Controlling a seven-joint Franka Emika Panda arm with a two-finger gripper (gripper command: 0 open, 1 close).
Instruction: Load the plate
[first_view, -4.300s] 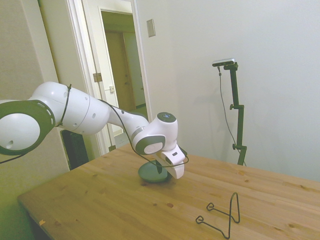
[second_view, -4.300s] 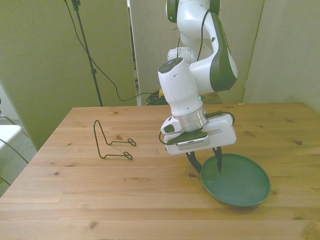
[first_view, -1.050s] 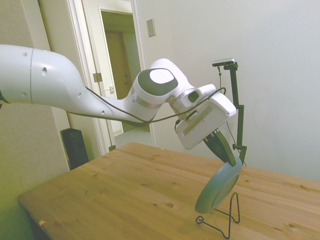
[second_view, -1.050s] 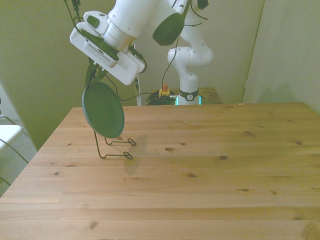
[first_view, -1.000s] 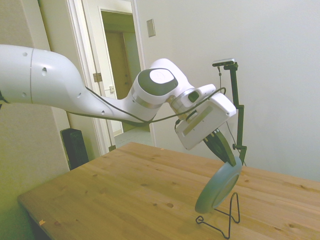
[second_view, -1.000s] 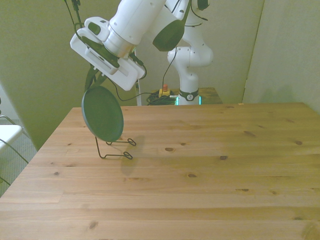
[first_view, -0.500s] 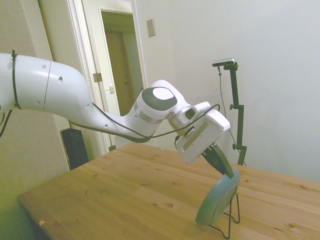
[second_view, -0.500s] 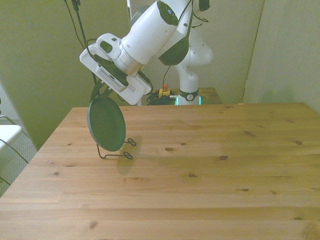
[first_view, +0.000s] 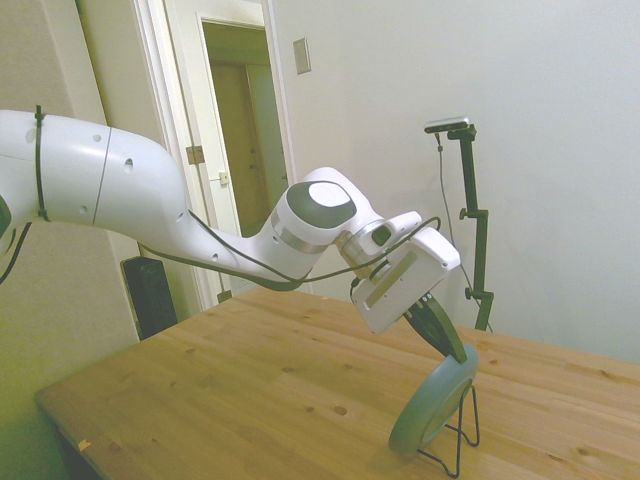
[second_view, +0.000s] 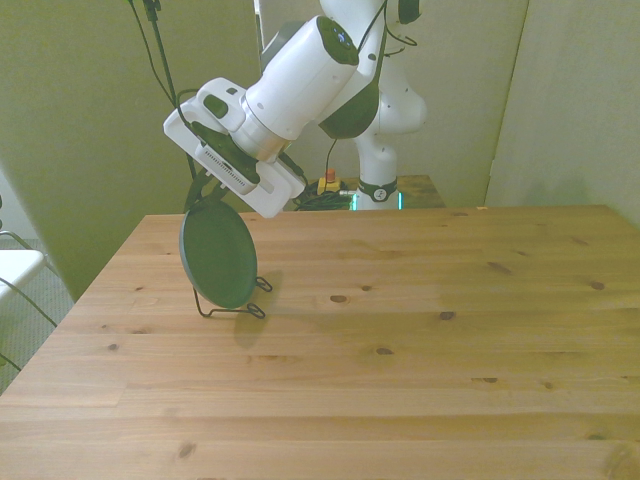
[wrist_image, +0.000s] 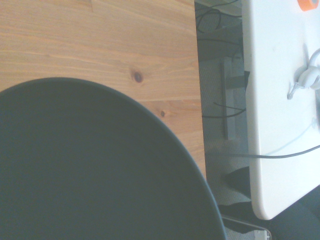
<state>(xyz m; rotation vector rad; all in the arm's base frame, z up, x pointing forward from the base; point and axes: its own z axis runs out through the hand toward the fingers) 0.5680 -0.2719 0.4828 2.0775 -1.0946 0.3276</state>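
The end effector (first_view: 447, 343) gripped the top rim of the plate (second_view: 217, 258), which stood nearly upright on edge, tilted against the wire stand (first_view: 460, 433) on the bench (second_view: 420, 350).

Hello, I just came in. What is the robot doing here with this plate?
The arm's gripper holds the plate by its top rim, tilted almost upright, and is setting it on the wire stand near the front view's left end of the table. The plate's lower edge sits at the stand's feet, and the gripper is shut on it.
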